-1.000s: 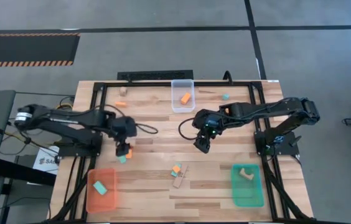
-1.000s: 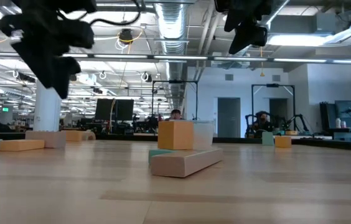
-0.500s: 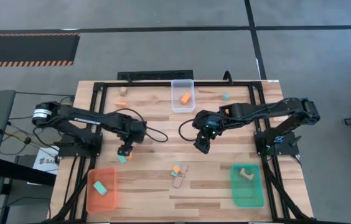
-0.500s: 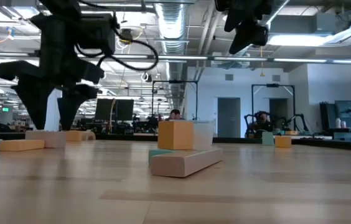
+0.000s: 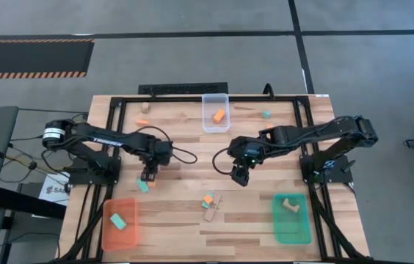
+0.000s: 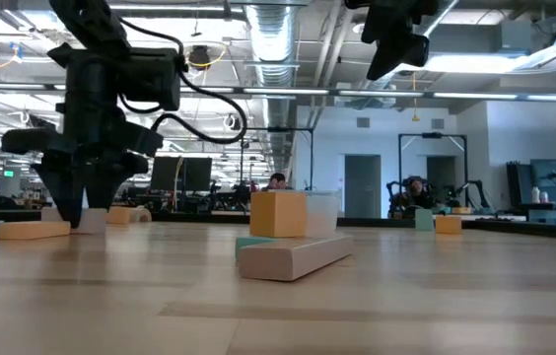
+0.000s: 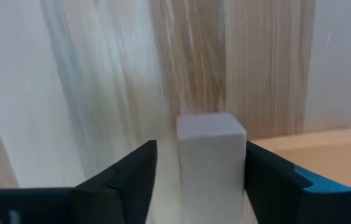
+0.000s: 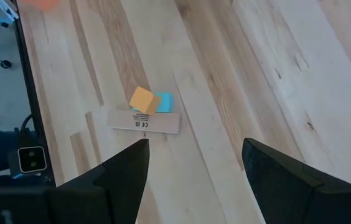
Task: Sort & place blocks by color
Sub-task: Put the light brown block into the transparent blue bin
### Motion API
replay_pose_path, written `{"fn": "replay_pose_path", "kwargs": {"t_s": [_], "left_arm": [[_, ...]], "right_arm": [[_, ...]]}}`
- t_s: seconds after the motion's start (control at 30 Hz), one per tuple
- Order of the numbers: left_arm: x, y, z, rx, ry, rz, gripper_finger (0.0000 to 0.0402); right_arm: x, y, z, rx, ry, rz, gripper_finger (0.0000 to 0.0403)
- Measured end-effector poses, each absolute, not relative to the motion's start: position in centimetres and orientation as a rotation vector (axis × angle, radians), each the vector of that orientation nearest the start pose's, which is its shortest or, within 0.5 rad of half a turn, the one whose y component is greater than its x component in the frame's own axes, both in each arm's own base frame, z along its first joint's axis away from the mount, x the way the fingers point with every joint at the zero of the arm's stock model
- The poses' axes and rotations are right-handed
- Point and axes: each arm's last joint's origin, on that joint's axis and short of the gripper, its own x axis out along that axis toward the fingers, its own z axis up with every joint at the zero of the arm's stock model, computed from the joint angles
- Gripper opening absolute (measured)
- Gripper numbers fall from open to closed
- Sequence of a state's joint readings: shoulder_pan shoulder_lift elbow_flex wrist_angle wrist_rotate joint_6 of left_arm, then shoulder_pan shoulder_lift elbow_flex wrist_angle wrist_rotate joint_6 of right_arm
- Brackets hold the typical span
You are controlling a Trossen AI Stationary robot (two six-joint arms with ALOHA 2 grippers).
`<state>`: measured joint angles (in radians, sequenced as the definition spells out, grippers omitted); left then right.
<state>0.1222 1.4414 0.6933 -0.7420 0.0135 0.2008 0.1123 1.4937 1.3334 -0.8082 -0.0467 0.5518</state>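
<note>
- Clear tray (image 5: 216, 110) sitting at table's far edge, w/ 1 orange block (image 5: 219, 115) in it.
- Orange tray (image 5: 120, 224) lying at near-left corner, holding 1 teal block (image 5: 119, 221).
- Green tray (image 5: 291, 218) lying at near-right, holding 1 tan block (image 5: 289, 204).
- Left gripper (image 5: 147, 176) reaching down to the tabletop on left-centre; fingers spread, standing either side of a tan block (image 7: 211, 163), not yet pinching it. An orange block (image 7: 315, 155) lying just beside it, a teal block (image 5: 143, 187) close by.
- Right gripper (image 5: 239, 177) hanging above table centre, fingers spread, nothing between them.
- Mid-table pile: a long tan block (image 8: 144, 122) w/ an orange cube (image 8: 141, 99) and blue block (image 8: 163, 102) touching it.
- More loose blocks near far edge: orange (image 5: 145, 107), tan (image 5: 142, 122), teal (image 5: 266, 114).
- Wooden table (image 5: 185, 147) standing on grey floor; low view showing a big hall w/ ceiling ducts (image 6: 278, 30), lights, doors.
- Count: 3 trays, 2 arms, 1 block per tray.
</note>
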Motion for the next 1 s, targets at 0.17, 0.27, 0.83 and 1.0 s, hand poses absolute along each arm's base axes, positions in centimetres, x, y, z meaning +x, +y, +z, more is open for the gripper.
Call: {"fn": "replay_pose_path", "kwargs": {"t_s": [0.17, 0.27, 0.83, 1.0], "left_arm": [[21.1, 2.5, 14.4, 0.036, 1.498, -0.039, 0.0137], [21.3, 2.6, 15.1, 0.018, 1.47, -0.016, 0.01], [19.3, 3.2, 28.3, -0.598, 0.451, 0.13, 0.0108], [19.5, 2.8, 29.7, -0.8, 0.3, -0.017, 0.0105]], "right_arm": [[30.4, 3.5, 30.7, 0.475, 0.982, -0.126, 0.0282], [30.4, 3.4, 30.7, 0.476, 0.982, -0.128, 0.0282], [32.5, 2.9, 32.7, 0.232, 0.671, -0.061, 0.0282], [33.5, 2.4, 34.0, -0.055, 0.5, 0.026, 0.0282]]}}
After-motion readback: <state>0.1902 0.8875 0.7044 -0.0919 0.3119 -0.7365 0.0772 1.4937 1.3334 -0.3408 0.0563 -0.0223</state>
